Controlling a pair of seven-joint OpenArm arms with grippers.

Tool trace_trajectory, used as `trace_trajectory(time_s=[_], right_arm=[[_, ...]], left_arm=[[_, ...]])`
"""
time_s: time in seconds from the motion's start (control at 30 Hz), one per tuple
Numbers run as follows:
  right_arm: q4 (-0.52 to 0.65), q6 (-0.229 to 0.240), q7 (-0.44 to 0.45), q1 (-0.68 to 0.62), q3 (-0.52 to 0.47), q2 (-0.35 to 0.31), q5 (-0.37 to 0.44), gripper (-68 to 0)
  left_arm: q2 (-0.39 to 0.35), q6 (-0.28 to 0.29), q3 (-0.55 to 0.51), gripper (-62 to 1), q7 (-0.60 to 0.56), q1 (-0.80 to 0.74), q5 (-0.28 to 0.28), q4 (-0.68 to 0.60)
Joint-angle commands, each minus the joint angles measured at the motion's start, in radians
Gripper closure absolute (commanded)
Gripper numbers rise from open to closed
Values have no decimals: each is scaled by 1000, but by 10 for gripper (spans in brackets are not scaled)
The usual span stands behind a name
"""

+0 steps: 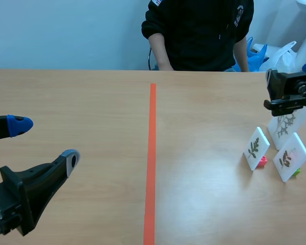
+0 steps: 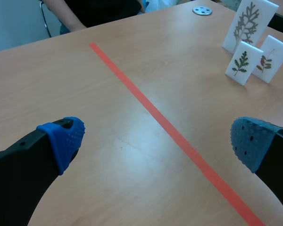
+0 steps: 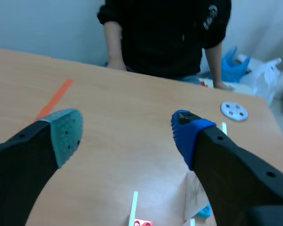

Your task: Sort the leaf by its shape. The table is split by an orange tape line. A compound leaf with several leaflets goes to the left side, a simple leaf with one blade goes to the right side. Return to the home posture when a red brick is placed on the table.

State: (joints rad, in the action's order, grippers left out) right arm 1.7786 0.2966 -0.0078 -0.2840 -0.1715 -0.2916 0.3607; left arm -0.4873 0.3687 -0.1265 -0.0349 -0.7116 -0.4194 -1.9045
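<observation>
Leaf cards (image 1: 256, 148) stand right of the tape line (image 1: 152, 153), just under my right claw (image 3: 127, 134), which is spread and empty. Left claw (image 2: 155, 141), also spread, sits well apart across the line; I judge the right arm nearer.

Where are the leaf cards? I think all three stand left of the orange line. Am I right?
Not quite. All three leaf cards stand right of the orange line, not left. The scene view shows it.
</observation>
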Motion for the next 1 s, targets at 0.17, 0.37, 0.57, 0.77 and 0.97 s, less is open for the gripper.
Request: trace_trajectory(time_s=[0.17,0.37,0.57,0.77,0.97], right_arm=[[88,117,-25,-125,-7,-86,110,-658],[161,196,-86,-246,-7,-99,194,-679],[214,206,-106,-328,-7,-99,224,-679],[214,206,-110,-334,-7,-98,224,-679],[214,206,-98,-334,-7,-98,224,-679]], left_arm=[[4,1,4,-623,-16,-2,-6,-23],[4,1,4,-623,-10,-2,-6,-23],[4,1,4,-623,3,-2,-6,-23],[4,1,4,-623,3,-2,-6,-23],[4,1,4,-623,3,-2,-6,-23]])
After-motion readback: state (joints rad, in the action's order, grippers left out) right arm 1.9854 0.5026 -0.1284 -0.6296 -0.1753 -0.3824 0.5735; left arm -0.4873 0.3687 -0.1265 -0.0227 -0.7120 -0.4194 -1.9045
